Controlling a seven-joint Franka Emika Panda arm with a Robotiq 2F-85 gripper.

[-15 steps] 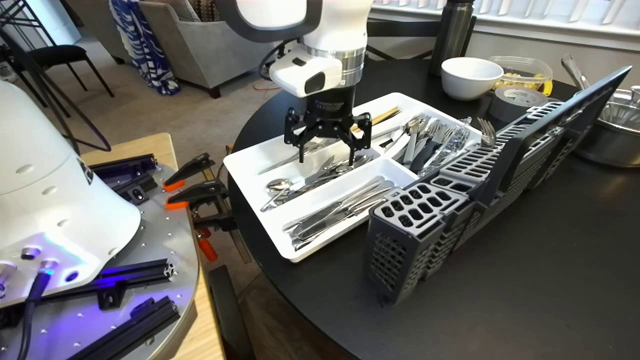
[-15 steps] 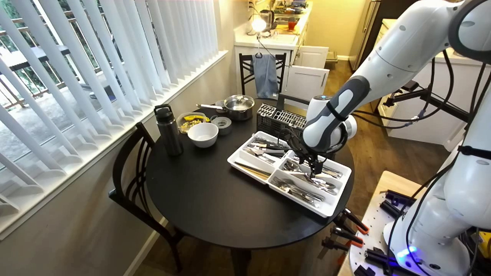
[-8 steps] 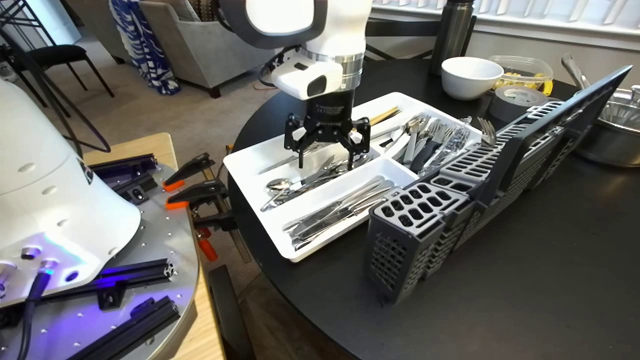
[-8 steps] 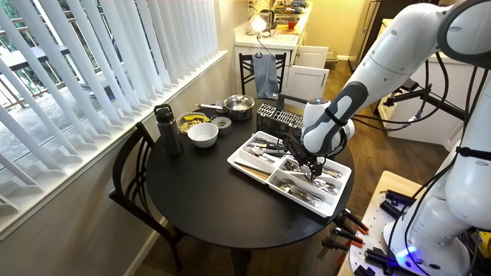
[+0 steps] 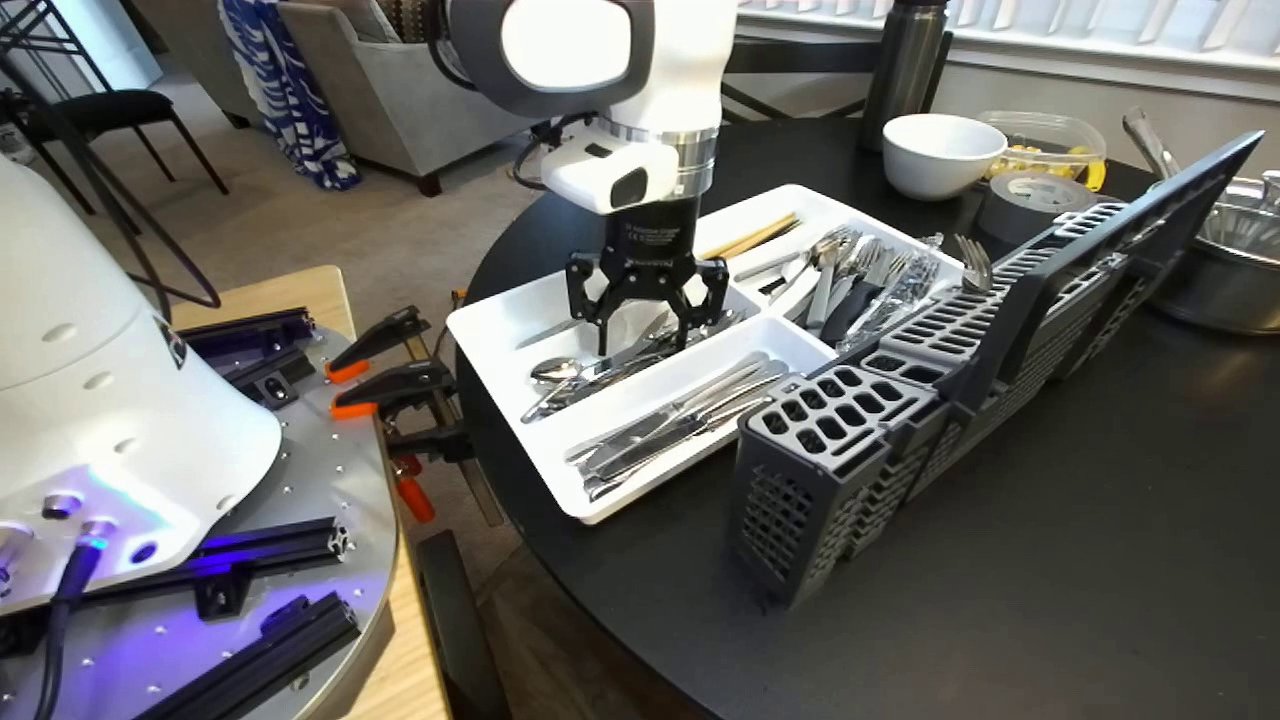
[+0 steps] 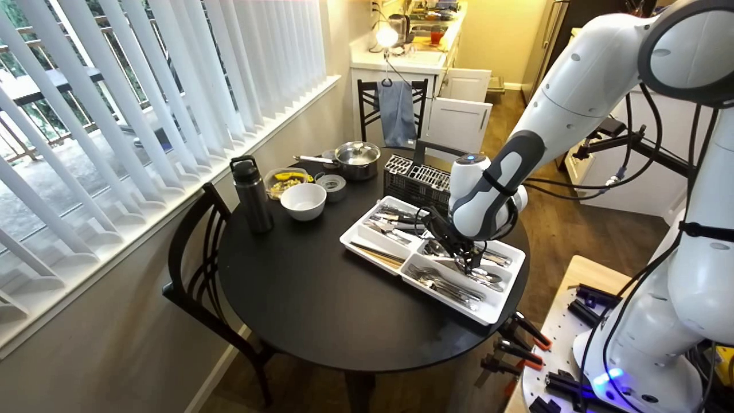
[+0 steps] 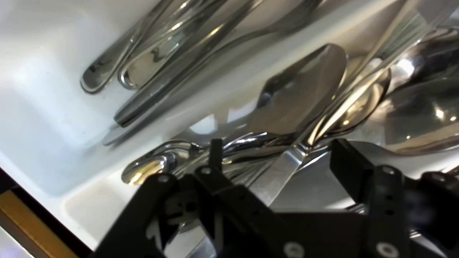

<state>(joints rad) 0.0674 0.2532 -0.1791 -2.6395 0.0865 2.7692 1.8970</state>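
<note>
My gripper (image 5: pixel 642 346) points down over the middle compartment of the white cutlery tray (image 5: pixel 490 322), fingers low among the spoons. In the wrist view the gripper (image 7: pixel 277 146) is open, its fingers apart on either side of a flat-handled silver utensil (image 7: pixel 278 175). That handle crosses the gap and touches neither finger that I can see. Beneath it lie other shiny handles, a broad flat blade (image 7: pixel 304 89) and a large spoon bowl (image 7: pixel 423 111). A small spoon (image 5: pixel 556 370) lies left of the fingers in an exterior view. Whether the fingertips touch any cutlery is unclear.
Knives (image 5: pixel 680 425) fill the compartment alongside; forks (image 6: pixel 444 287) lie in another. A tall dark grey dishwasher basket (image 5: pixel 840 410) stands close beside the tray, a fork (image 5: pixel 973 265) sticking up from it. Farther off are a white bowl (image 6: pixel 304 202), tape roll (image 5: pixel 1030 198), bottle (image 6: pixel 252 198) and pot (image 6: pixel 356 163).
The gripper has come down toward the cutlery. Its fingers have drawn somewhat closer together. Tray and basket have stayed in place.
</note>
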